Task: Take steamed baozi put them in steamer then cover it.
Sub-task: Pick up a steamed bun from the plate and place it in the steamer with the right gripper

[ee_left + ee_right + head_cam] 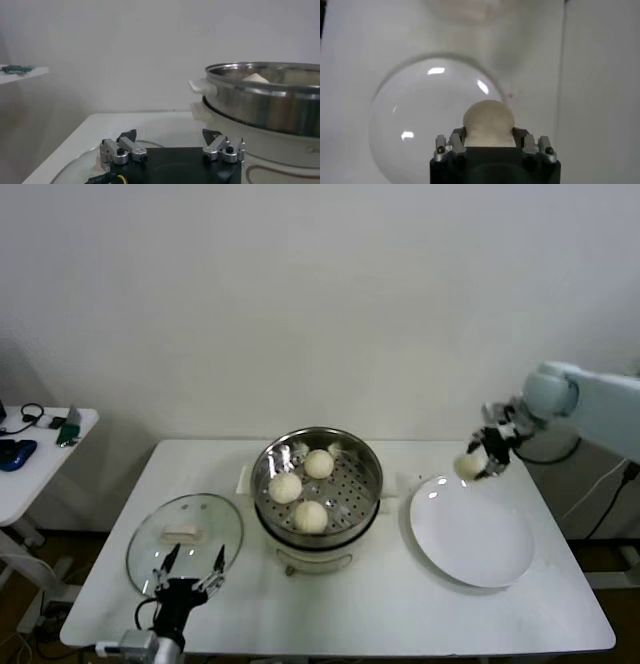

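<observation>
Three baozi [300, 487] lie in the shiny steamer [368, 464] on its cream base at the table's middle. My right gripper [483, 456] is shut on the fourth baozi [468, 466] and holds it in the air above the far edge of the white plate [480, 546]; the right wrist view shows the baozi [488, 121] between the fingers over the plate [415, 120]. The glass cover [150, 549] with its cream handle lies flat on the table at the left. My left gripper [188, 567] is open over the cover's near rim, and shows in its wrist view [170, 137] beside the steamer [270, 102].
A small white side table [40, 454] with dark items stands at the far left. The wall runs close behind the table. The plate is bare.
</observation>
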